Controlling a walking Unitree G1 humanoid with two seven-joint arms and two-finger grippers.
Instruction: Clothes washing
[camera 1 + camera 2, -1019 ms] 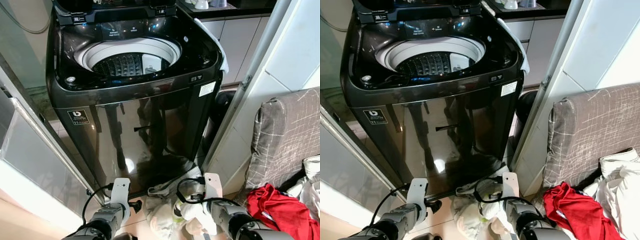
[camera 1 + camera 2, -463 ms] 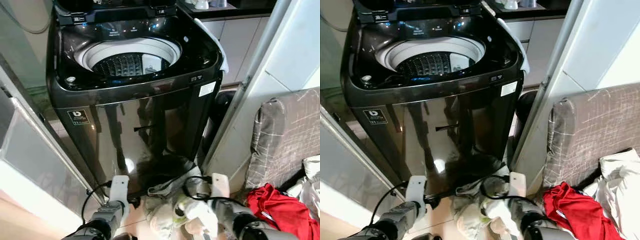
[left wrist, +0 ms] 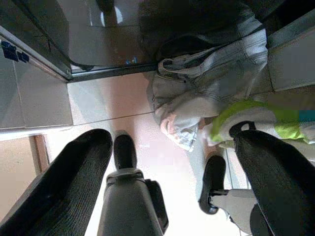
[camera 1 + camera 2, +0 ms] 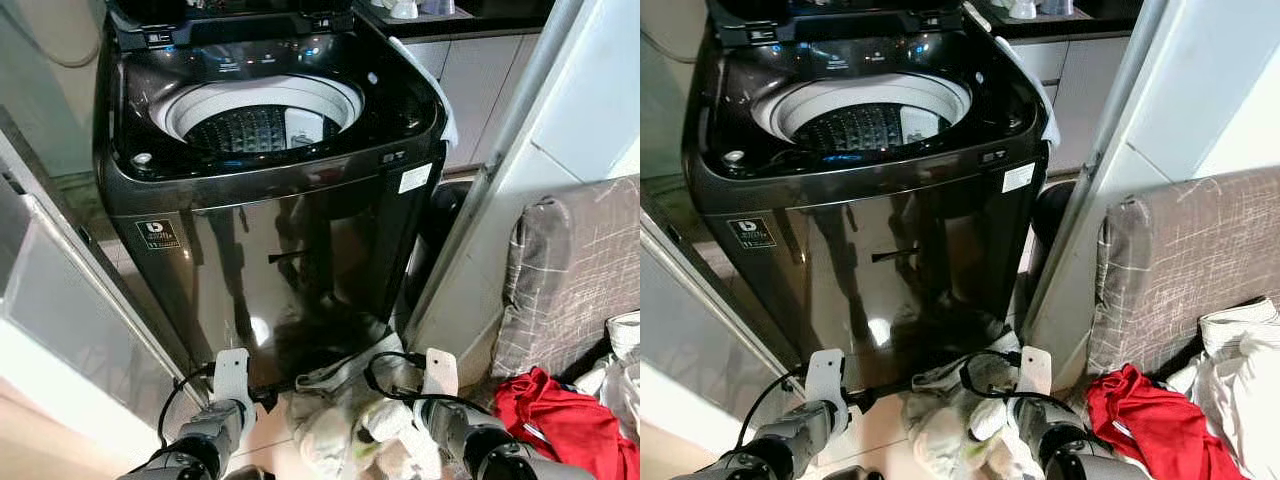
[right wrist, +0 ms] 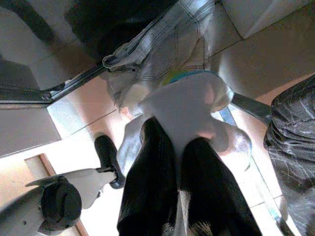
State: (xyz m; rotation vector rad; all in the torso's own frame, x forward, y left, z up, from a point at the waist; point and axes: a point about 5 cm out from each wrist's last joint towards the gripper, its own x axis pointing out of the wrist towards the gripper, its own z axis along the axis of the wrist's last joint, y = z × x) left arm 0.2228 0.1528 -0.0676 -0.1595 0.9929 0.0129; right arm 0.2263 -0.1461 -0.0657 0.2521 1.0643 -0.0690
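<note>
At the foot of the washing machine (image 4: 270, 180), on the pale floor tiles, lies a heap of clothes (image 4: 335, 415): a white garment showing lime-green patches (image 3: 256, 120) on top, with a grey denim-like piece beside and under it. From the machine's open drum (image 4: 255, 120), the heap sits toward 6 o'clock, close against the dark front panel.

The right gripper (image 5: 174, 167) has its two black fingers nipped together on a bulge of the white cloth, so it already carries a fold of that garment. The left gripper (image 3: 167, 167) hovers above the tiles near the denim with its fingers spread wide and nothing between them.

The load looks soft, limp and light; it should drape and trail rather than keep shape, so loose ends may drag or snag on the machine's rim. Denim is likely the heavier, stiffer piece; its thick waistband or seam would offer the surest hold, gathered in a bunch rather than by one thin layer.

At 3 o'clock from the heap, a red garment (image 4: 560, 420) lies against a grey cushion (image 4: 570, 270).
</note>
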